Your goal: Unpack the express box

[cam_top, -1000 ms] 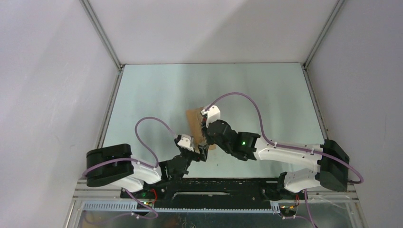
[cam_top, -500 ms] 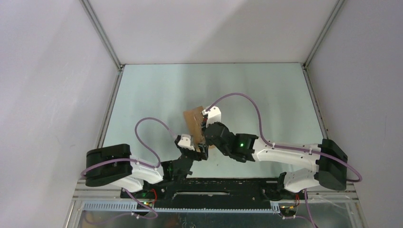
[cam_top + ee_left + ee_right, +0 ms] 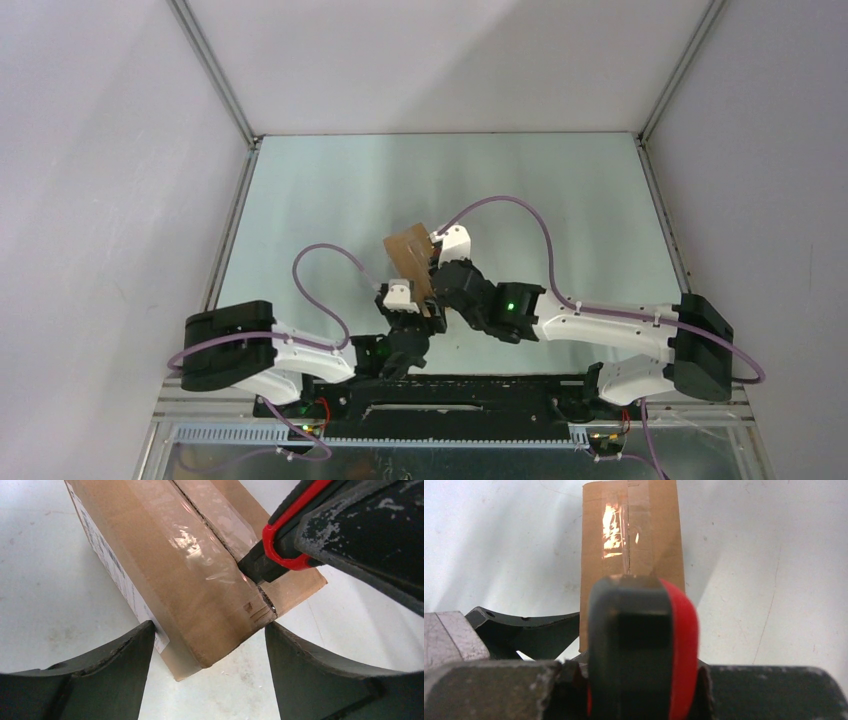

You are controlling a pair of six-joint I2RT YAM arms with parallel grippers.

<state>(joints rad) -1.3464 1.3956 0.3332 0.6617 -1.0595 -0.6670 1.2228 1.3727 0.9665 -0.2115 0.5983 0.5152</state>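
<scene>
Brown express box — tape-sealed, askew

The express box is plain brown cardboard, with glossy clear tape along its top seam and a white label with small dark print on one side. The utility knife is red and black. The desk is pale grey-green. The left arm and right arm are white and black, with purple cables.
</scene>
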